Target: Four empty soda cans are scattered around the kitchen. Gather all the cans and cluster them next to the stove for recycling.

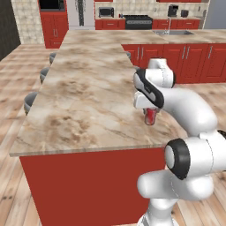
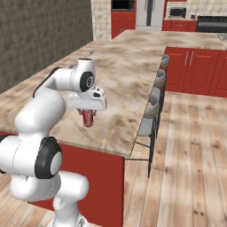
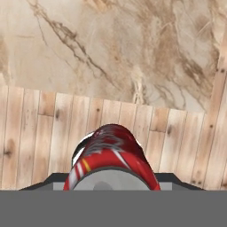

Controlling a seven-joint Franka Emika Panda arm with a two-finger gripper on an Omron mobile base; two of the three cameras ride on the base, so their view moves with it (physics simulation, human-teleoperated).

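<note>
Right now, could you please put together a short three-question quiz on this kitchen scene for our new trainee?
1. True or false: the pincer holds a blue can.
2. Multiple choice: the red can hangs over (A) the sink, (B) the marble island counter near its edge, (C) the stove.
3. Short answer: where is the stove relative to the island?

Key
1. False: the can is red, gripped under the hand in both base views.
2. B. The hand view looks past the can at wood floor and the counter edge beyond it.
3. Against the far wall, across the room, well away from the can.
</note>
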